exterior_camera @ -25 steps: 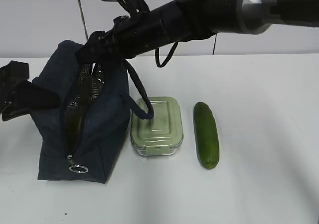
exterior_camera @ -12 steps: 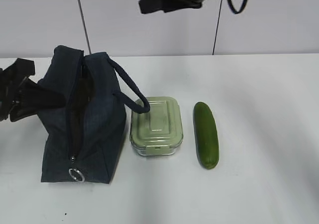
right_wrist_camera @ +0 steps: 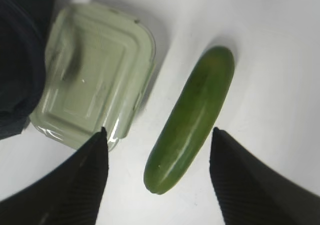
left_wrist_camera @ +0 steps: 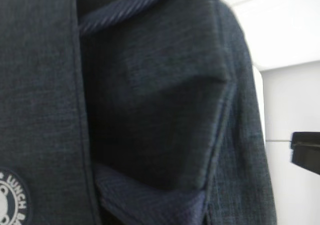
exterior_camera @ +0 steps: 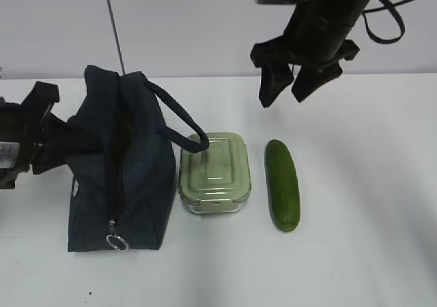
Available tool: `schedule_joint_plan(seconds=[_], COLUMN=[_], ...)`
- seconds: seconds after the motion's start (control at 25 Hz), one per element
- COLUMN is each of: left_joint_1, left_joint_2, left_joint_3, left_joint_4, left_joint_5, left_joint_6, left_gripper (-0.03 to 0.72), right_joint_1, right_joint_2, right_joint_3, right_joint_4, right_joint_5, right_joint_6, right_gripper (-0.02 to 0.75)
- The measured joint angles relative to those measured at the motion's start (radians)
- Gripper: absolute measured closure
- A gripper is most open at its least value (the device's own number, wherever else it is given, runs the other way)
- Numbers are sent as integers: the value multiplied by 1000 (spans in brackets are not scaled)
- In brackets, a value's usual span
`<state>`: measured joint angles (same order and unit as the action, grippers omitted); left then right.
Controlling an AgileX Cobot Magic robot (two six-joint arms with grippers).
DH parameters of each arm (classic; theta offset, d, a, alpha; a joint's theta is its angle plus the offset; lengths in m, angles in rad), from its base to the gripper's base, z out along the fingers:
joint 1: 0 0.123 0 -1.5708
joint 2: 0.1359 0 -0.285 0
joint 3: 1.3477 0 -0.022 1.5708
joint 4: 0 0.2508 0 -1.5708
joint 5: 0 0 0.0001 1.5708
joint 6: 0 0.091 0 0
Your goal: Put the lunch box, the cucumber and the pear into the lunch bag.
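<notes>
The right gripper (exterior_camera: 285,89) hangs with jaws spread wide and empty above the far end of the cucumber (exterior_camera: 282,183), which lies just right of the lunch box (exterior_camera: 214,173). The lunch bag (exterior_camera: 123,167) stands upright touching the lunch box's left side, 1 strap handle (exterior_camera: 179,116) drooping onto its lid. Left of the lunch box, the left gripper (exterior_camera: 41,140), closed, apparently pinches the bag's fabric. The pear is not visible.

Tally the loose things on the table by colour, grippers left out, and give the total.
Dark navy: 1, the lunch bag
Pale green: 1, the lunch box
Dark green: 1, the cucumber
Total: 3
</notes>
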<state>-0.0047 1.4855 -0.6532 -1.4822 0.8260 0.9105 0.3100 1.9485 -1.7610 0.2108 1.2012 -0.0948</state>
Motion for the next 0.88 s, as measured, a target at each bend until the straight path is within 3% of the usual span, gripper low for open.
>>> schedule_joint_plan(seconds=[0.44,0.76,0.88], left_joint_1=[0,0,0], left_joint_2=[28,28,28], left_joint_3=[-2,-2,-2], left_joint_4=[33,50,51], left_joint_5=[30,30,30], left_joint_6=[38,38,38], left_gripper=[707,707,707], right_joint_1=[2,2,2], right_joint_2=[206,292,309], right_joint_3=[-4,-4,-5], right_joint_4=[-48,-53,-52], right_joint_5=[19,17,17], right_joint_6=[50,75,80], right_gripper=[162,164,200])
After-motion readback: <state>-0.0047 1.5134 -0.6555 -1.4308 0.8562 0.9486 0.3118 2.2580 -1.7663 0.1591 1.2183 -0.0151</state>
